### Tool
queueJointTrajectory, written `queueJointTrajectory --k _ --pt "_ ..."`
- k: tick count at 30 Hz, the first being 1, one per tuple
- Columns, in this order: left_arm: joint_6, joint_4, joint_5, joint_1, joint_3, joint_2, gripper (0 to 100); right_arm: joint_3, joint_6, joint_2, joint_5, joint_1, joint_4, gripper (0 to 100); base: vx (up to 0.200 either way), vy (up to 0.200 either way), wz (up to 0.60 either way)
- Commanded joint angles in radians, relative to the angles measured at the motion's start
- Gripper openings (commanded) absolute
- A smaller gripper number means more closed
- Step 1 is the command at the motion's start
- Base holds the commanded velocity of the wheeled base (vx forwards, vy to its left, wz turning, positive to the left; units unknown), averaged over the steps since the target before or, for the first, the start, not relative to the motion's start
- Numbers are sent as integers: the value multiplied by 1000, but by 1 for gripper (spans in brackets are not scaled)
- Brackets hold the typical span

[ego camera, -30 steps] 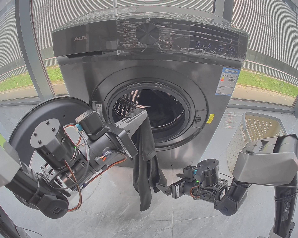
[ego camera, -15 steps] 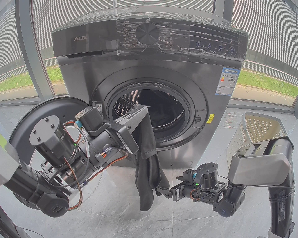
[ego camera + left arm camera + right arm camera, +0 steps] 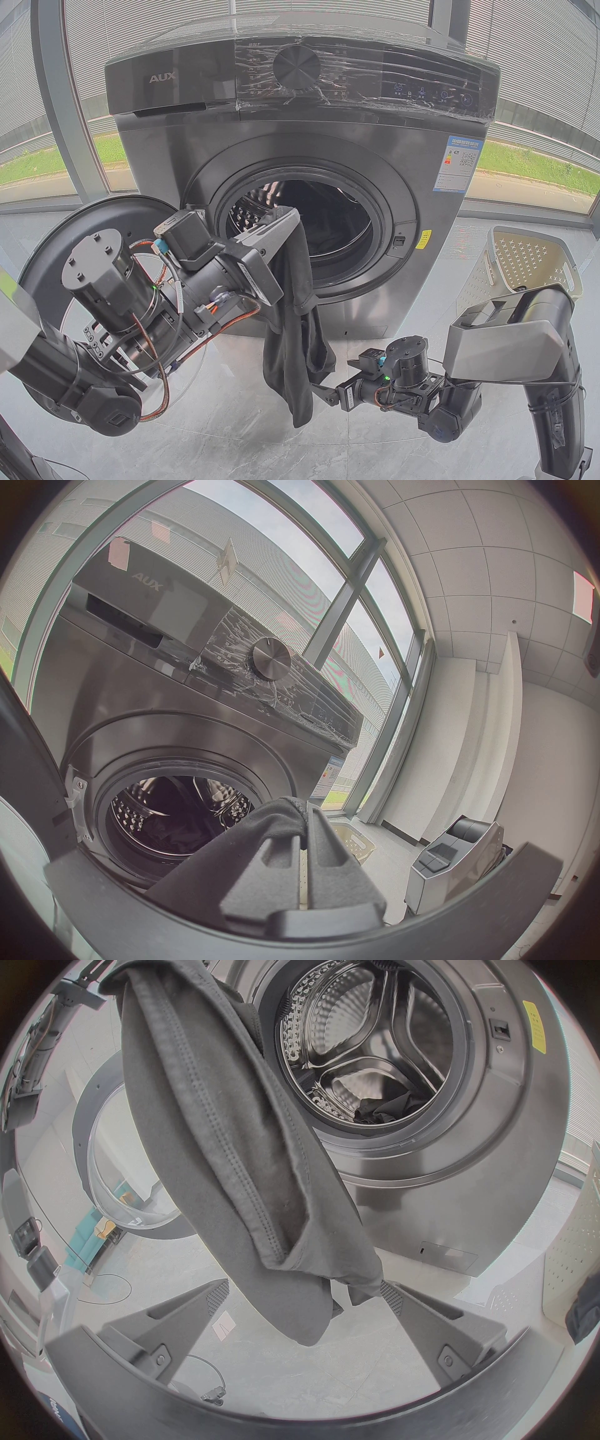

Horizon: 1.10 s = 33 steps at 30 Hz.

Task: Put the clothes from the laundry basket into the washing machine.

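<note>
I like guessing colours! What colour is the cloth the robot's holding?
The cloth is plain dark grey. The right wrist view shows it best.

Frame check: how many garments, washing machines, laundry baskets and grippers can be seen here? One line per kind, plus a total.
Garments: 3, hanging garment, drum garment and basket garment
Washing machine: 1
Laundry basket: 1
Grippers: 2, left gripper and right gripper
Total: 7

Bright daylight, fisheye-bent edges
</note>
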Motion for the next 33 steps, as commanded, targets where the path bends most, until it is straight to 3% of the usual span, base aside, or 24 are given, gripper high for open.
queueJointTrajectory --k 1,7,8,31,32,33 --pt "0 0 0 0 1 -1 0 -25 -3 36 1 3 -4 100 0 0 0" --pt "0 0 0 -2 6 -10 0 -121 -4 86 -22 -4 -7 100 0 0 0" --pt "0 0 0 -2 8 -10 0 -129 -4 86 -28 -6 -7 0 0 0 0" --pt "14 -8 0 11 21 -10 0 -34 -29 56 -33 -20 -108 0 0 0 0" --pt "14 -8 0 11 21 -10 0 -33 -29 58 -34 -20 -108 100 0 0 0" --pt "14 -9 0 11 21 -10 0 -33 -29 58 -34 -20 -108 100 0 0 0"
